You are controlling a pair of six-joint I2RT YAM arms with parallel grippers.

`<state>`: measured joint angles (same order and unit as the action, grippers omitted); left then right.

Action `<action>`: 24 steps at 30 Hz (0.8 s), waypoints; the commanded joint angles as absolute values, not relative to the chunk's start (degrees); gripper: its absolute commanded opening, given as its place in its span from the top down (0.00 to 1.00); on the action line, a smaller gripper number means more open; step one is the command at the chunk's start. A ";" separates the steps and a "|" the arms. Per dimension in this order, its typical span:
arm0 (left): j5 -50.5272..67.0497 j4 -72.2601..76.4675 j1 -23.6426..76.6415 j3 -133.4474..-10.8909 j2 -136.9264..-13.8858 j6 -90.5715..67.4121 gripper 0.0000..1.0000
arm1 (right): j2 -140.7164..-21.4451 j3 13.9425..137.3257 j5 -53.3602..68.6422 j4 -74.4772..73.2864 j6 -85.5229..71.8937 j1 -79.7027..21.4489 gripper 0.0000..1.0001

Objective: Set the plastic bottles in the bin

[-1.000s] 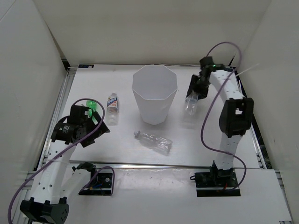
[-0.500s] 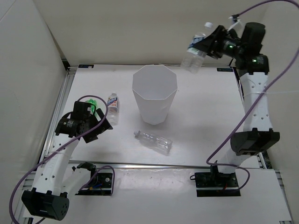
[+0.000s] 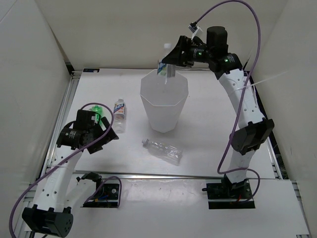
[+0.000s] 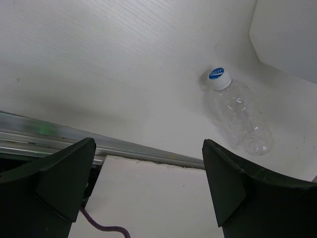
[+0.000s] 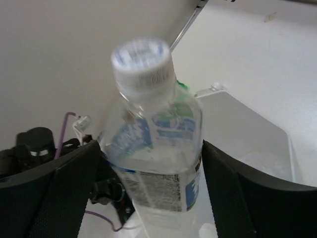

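Note:
A clear bottle with a blue label and white cap (image 3: 165, 63) hangs blurred over the far rim of the tall white bin (image 3: 163, 106). My right gripper (image 3: 174, 56) stands open around it; in the right wrist view the bottle (image 5: 153, 148) sits loose between the spread fingers (image 5: 64, 188), above the bin (image 5: 257, 139). My left gripper (image 3: 105, 140) is open and empty at the left of the table, beside the green bottle (image 3: 99, 113). A labelled bottle (image 3: 119, 114) lies left of the bin. A bare clear bottle (image 3: 163, 150) lies in front of the bin, and it also shows in the left wrist view (image 4: 240, 116).
White walls close in the table on three sides. A metal rail (image 3: 173, 174) runs along the near edge, in front of the arm bases. In the left wrist view the rail (image 4: 124, 146) crosses between the open fingers, and the bin's wall (image 4: 287, 34) fills the top right corner.
The right arm swung left from high at the back right to over the bin, and its jaws opened off the bottle. The left arm shifted only slightly.

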<state>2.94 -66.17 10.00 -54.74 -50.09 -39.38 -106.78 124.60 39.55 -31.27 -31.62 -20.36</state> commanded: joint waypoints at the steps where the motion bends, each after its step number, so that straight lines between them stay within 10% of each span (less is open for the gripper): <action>1: 2.29 -67.06 10.28 -56.25 -48.87 -38.67 0.00 | -104.07 127.45 37.19 -27.95 -27.34 -21.18 0.12; 12: -15.95 -70.31 9.23 -67.39 -51.49 -39.37 0.00 | -90.36 114.98 12.26 -36.54 -26.54 -14.51 0.00; 24: -25.14 -69.16 4.14 -96.22 -92.25 -44.03 0.00 | -78.76 98.63 14.49 -45.70 -24.70 -12.66 0.00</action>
<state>-23.51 -66.17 5.50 -92.05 -84.97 -41.65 -81.56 100.84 13.74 -44.66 -26.22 -13.02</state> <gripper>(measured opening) 1.000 0.998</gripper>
